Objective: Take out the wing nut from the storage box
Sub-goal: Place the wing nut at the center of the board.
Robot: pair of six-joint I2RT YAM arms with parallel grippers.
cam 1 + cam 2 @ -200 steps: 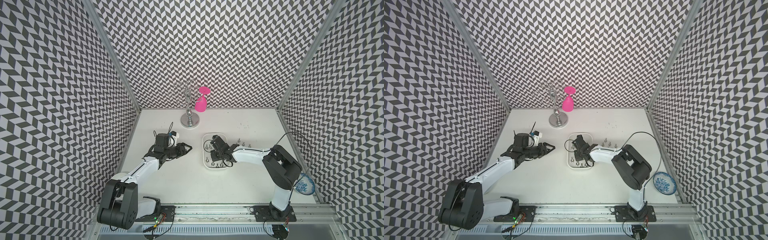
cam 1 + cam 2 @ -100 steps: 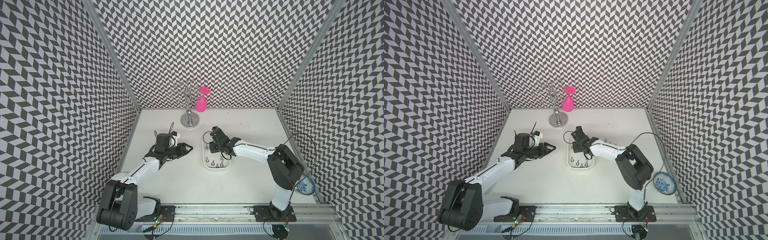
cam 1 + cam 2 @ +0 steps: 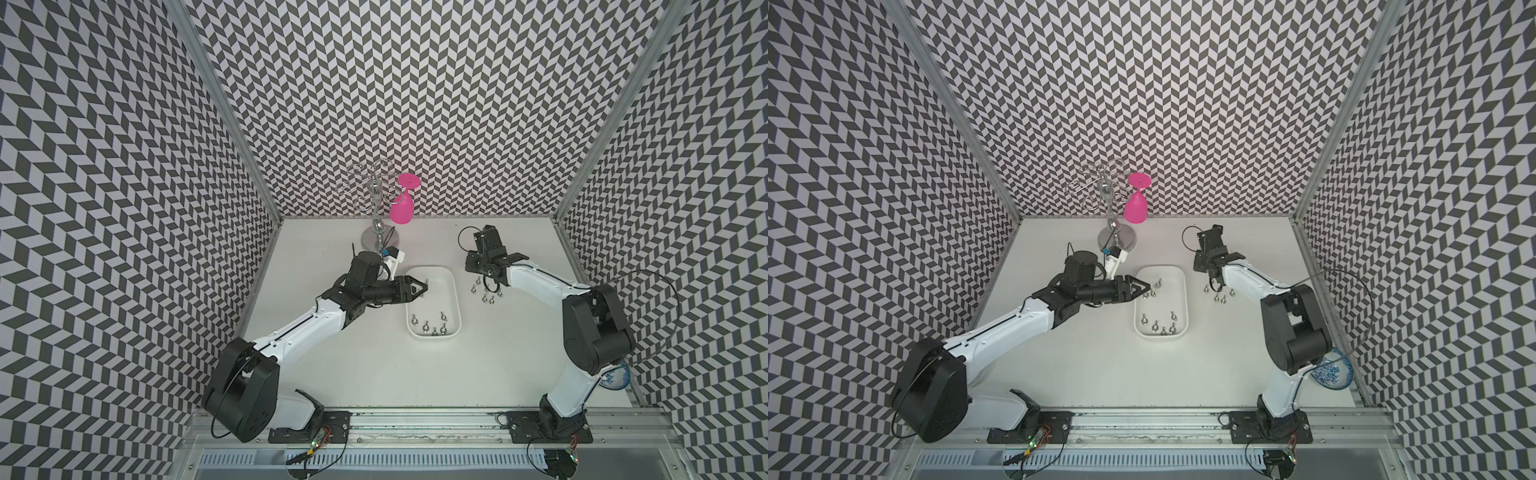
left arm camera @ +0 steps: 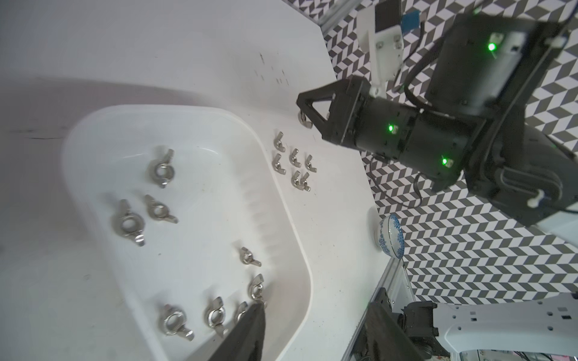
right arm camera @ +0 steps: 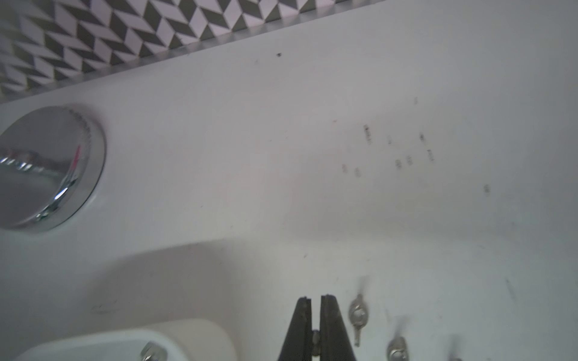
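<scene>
The storage box (image 3: pixel 441 291) (image 3: pixel 1170 297) is a shallow white tray mid-table holding several wing nuts (image 4: pixel 161 170). My right gripper (image 3: pixel 487 277) (image 3: pixel 1214 282) hangs over the table just past the box's right side, pointing down. It is shut on a small wing nut (image 5: pixel 316 339) pinched between its fingertips, which also shows under its tip in the left wrist view (image 4: pixel 305 122). Several more wing nuts (image 3: pixel 484 297) (image 5: pixel 358 312) lie on the table beside it. My left gripper (image 3: pixel 424 287) (image 4: pixel 316 331) reaches over the box's left rim, open with nothing between its fingers.
A chrome glass stand (image 3: pixel 380 239) (image 5: pixel 47 168) with a pink glass (image 3: pixel 401 208) hanging from it stands at the back, near the left wrist. A blue-patterned bowl (image 3: pixel 1331 372) (image 4: pixel 391 233) sits at the front right, behind the right arm's base.
My right gripper has lifted out of the box and swung right to the table beside it, still shut. My left gripper has moved right, from beside the box to over its left rim.
</scene>
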